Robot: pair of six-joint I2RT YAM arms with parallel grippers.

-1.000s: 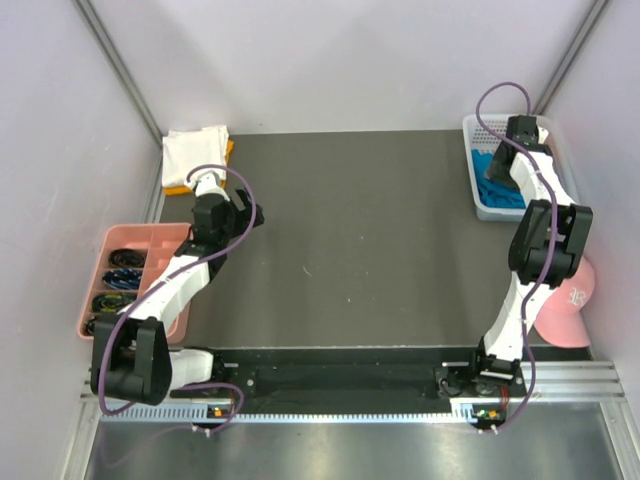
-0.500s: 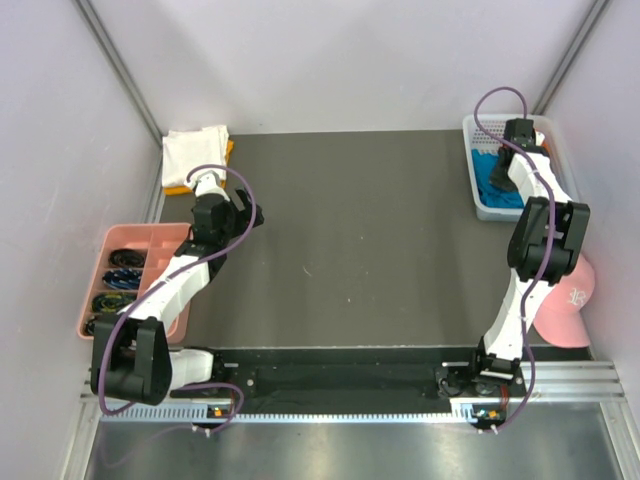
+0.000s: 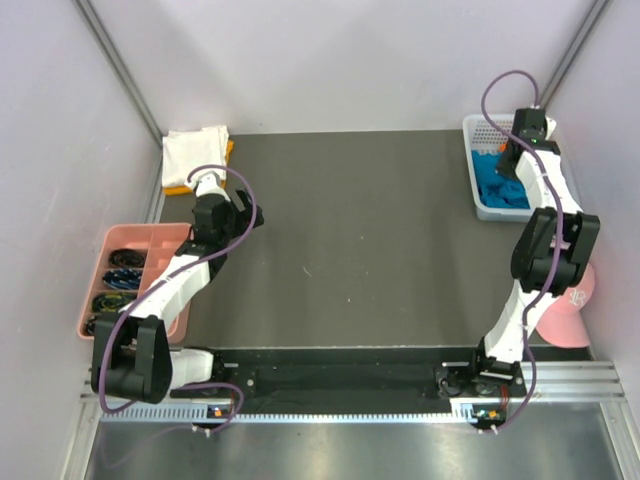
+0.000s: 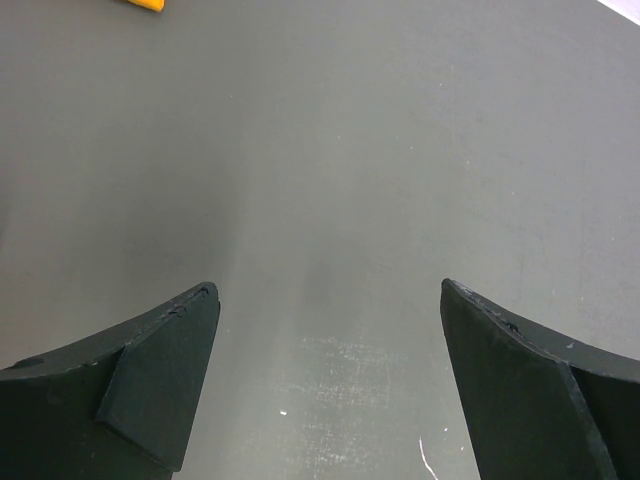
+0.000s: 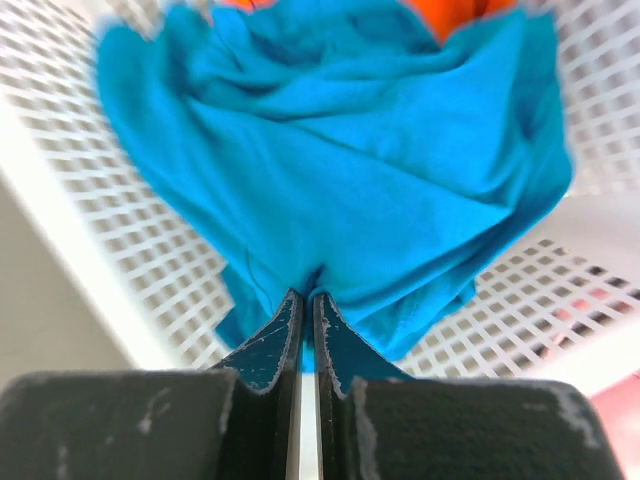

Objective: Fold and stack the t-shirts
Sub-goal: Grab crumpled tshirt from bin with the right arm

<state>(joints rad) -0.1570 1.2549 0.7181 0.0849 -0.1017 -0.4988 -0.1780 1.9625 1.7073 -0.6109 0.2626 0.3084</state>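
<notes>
My right gripper (image 5: pixel 308 300) is clamped on the crumpled teal-blue cloth t-shirt (image 5: pixel 350 170) in the white mesh basket (image 5: pixel 110 250) at the far right corner of the dark table (image 3: pixel 360 230). My left gripper (image 4: pixel 328 288) gapes empty. Next, I reckon, lift it clear for folding.

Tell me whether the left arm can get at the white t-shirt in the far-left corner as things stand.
Probably yes. The left tool is open and empty, close to the white t-shirt, with only bare table between them; nothing seems to block it.
</notes>
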